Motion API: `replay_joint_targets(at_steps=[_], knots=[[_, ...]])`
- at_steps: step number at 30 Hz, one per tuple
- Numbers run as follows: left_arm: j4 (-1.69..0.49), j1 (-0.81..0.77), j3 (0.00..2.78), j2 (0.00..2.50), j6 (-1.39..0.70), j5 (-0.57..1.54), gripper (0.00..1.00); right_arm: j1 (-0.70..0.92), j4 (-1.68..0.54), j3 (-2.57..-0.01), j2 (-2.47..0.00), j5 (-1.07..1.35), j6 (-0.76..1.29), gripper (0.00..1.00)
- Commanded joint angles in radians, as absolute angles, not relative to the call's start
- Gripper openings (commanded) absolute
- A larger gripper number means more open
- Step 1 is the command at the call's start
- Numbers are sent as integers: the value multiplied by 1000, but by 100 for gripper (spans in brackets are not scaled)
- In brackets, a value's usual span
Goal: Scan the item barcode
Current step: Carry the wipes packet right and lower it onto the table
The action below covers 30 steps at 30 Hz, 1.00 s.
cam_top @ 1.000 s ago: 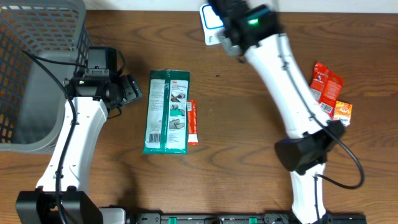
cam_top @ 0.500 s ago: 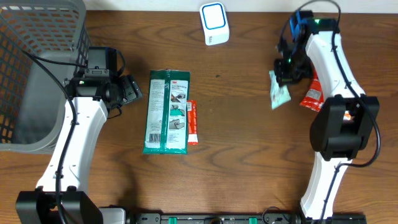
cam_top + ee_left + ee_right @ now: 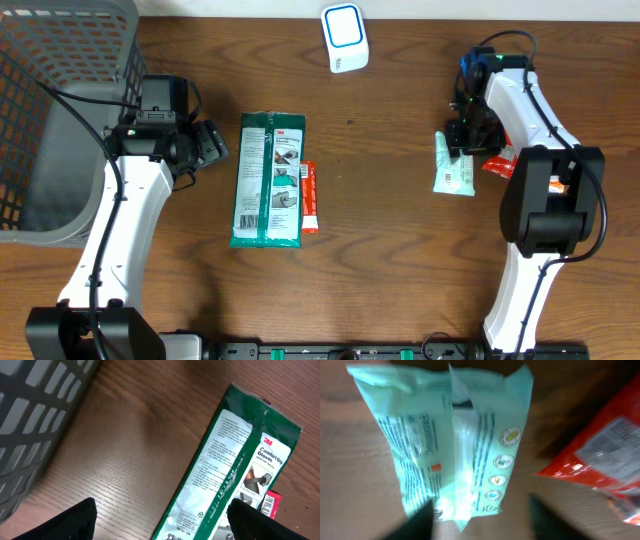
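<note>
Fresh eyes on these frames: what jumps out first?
The big green glove packet lies flat mid-table, with a small red packet against its right edge. On the right, a pale mint pouch lies on the wood beneath the open right gripper, with red snack packets beside it. A grey mesh basket fills the far-left corner, and a white scanner sits at the top edge.

From overhead I see the whole table (image 3: 380,250) straight down. Left wrist camera looks closely down at glove pack (image 3: 235,460) and basket (image 3: 35,420), right wrist at the mint packet (image 3: 450,445); overhead shares both.
</note>
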State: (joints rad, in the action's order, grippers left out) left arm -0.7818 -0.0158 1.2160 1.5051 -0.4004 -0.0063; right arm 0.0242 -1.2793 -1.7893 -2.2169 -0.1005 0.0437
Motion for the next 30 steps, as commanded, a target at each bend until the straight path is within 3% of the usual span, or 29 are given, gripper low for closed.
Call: replay_joint_targets(at_steps=[1, 2, 9, 13, 16, 17, 19, 20, 21, 25, 30], knots=[[-785, -14, 1213, 1506, -410, -15, 84, 12, -1259, -1785, -2213, -138, 63, 80], [-785, -14, 1213, 1506, -410, -15, 84, 12, -1254, -1785, -2213, -134, 69, 86], [-785, -14, 1213, 1506, -409, -15, 84, 46, -1235, -1785, -2212, 136, 10, 89], [-785, -14, 1213, 1506, -410, -15, 84, 79, -1188, -1785, -2212, 251, -8, 98], [-785, -14, 1213, 1506, -410, -15, 84, 106, -1178, -1785, -2212, 367, -5, 99], [-785, -14, 1213, 1506, -410, -15, 84, 117, -1179, -1784, -2212, 376, -5, 89], [-785, -14, 1213, 1506, -410, -15, 84, 146, -1171, -1777, -2212, 353, -4, 26], [-785, -14, 1213, 1506, -410, -15, 84, 158, -1165, -1770, -2212, 335, 7, 7], [-785, -14, 1213, 1506, -410, -15, 84, 172, -1156, -1760, -2212, 300, 36, 1], [-785, -14, 1213, 1506, -410, -15, 84, 221, -1049, -1676, -2212, 102, 209, 1], [-785, -14, 1213, 1506, -410, -15, 84, 243, -899, -1563, -2212, -110, 225, 1]])
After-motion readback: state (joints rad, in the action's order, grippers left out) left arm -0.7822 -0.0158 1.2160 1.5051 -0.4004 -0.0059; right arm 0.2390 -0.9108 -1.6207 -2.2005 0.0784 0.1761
